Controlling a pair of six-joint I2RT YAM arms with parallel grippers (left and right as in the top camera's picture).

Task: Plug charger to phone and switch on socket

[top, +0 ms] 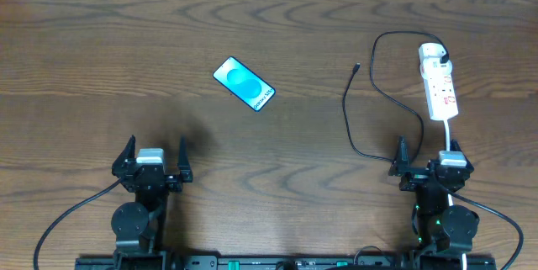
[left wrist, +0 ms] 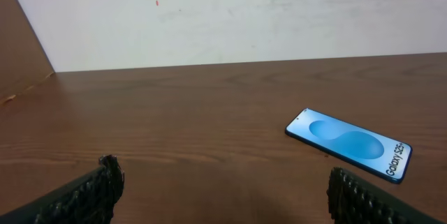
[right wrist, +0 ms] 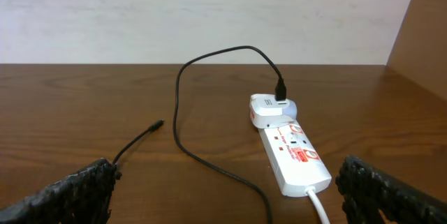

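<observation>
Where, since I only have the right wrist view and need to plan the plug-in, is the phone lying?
Observer: The phone lies flat on the table, screen up, well left of the cable's loose tip, not touching it.
Operator: How is it turned?
Observer: Diagonally; its end with the white text points toward the robot and to the right.
Operator: Is anything holding it?
Observer: No; on the left arm the jaws stand open, empty, well short of it.
</observation>
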